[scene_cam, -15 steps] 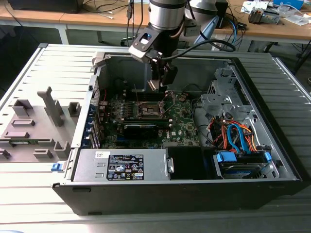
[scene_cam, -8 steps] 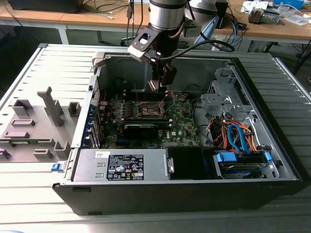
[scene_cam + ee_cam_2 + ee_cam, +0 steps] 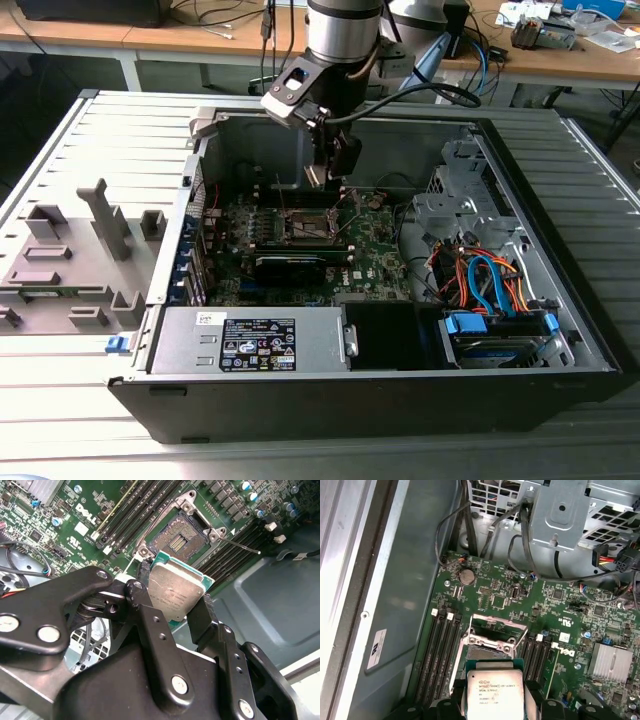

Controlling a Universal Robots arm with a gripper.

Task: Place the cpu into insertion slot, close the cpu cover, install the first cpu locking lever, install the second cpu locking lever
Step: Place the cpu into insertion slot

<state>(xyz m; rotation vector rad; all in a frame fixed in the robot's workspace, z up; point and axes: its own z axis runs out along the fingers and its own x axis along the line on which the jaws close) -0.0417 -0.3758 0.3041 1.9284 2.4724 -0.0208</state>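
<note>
Ribbed grey metal bench (image 3: pixel 60 400) underneath, and on it the open black computer case (image 3: pixel 380 405), its back wall partly blocked by the arm in the exterior view. Inside lies the green circuit board (image 3: pixel 385 265). The black, riveted tool (image 3: pixel 175 599) hangs over it, fingers (image 3: pixel 140 597) pinching the cpu (image 3: pixel 176 592) by two opposite edges. It is a flat square with a dull, scuffed metal top and a green rim. In the first wrist view the cpu (image 3: pixel 494 690) is cut off at its lower edge and covers the near part of the insertion slot (image 3: pixel 487 652). In the second wrist view the slot's brownish contact field lies bare, with the cpu held above the board just beside it, not seated. The cpu cover (image 3: pixel 490 641), a thin metal frame, is lifted off the slot. A thin wire lever (image 3: pixel 240 545) juts sideways.
</note>
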